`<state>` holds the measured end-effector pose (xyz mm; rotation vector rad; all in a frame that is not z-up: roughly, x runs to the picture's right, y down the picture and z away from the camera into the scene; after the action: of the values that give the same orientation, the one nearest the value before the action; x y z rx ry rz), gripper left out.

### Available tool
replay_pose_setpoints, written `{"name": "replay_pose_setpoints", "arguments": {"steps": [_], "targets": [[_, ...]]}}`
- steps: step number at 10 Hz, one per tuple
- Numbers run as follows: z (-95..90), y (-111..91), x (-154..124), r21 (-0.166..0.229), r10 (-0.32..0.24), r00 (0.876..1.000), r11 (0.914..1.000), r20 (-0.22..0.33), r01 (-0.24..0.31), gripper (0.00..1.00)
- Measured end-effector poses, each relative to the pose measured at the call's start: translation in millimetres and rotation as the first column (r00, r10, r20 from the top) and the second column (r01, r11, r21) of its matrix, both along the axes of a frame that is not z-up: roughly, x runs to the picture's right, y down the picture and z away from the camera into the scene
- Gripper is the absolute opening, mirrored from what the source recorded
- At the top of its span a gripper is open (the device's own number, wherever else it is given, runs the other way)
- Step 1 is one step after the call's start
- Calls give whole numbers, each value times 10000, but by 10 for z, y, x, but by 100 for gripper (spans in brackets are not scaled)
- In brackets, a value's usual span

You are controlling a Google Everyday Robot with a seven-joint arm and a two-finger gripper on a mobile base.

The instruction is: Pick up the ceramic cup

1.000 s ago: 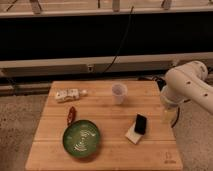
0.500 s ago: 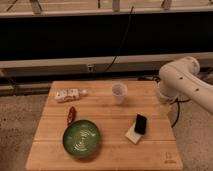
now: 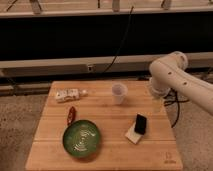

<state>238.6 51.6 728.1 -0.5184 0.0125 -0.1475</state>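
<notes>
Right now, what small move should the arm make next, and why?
Probably move the gripper left toward the ceramic cup. The gripper hangs at the right edge of the table, well apart from the cup, which stands upright with free space around it.

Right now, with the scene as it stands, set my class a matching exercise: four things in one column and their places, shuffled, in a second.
Things
1. ceramic cup
2. green bowl
3. red object
4. gripper

Places
A. near edge of the table, left of the middle
B. at the table's right edge, level with the cup
C. far half of the table, about midway across
D. left half, between the bowl and the white packet

Pairs: 1-C, 2-A, 3-D, 4-B
</notes>
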Motion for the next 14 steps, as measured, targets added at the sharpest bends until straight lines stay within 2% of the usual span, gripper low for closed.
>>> {"name": "replay_pose_setpoints", "arguments": {"steps": [2, 5, 8, 14], "targets": [[122, -112, -188, 85, -454, 9986, 9989, 282, 452, 80], [195, -137, -256, 182, -1013, 9936, 9948, 494, 1005, 80], [324, -192, -466, 298, -1591, 9838, 9871, 826, 1571, 80], [456, -244, -773, 523, -2629, 9536, 9647, 1467, 2579, 80]]}}
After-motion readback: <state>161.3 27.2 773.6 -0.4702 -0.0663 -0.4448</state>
